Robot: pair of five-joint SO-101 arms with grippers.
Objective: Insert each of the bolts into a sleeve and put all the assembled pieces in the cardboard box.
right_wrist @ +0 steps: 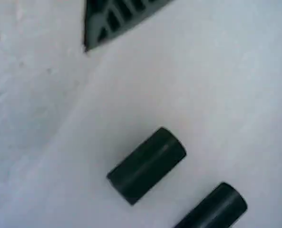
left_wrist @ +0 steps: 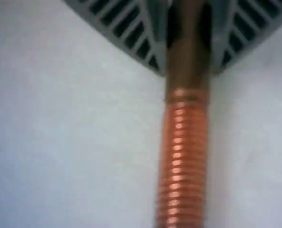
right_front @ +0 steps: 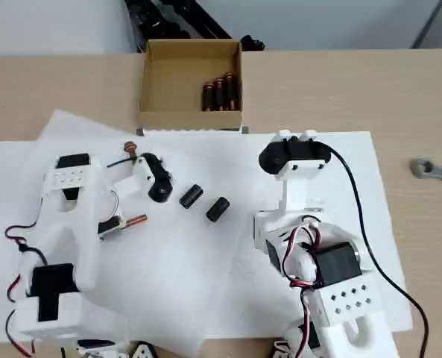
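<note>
The left gripper (right_front: 121, 224), jaws pinching the copper bolt (right_front: 136, 219), should line its threaded tip squarely with the bore of the black sleeve (right_front: 191, 196) nearest the bolt.

2 white arms (right_front: 75, 239), black servos (right_front: 334, 262)

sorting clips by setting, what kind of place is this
Likely a hobby or lab workbench rather than a factory: the left arm and right arm are small, with bare wires, on a wooden table covered by a paper sheet, with a loose metal tool nearby.
</note>
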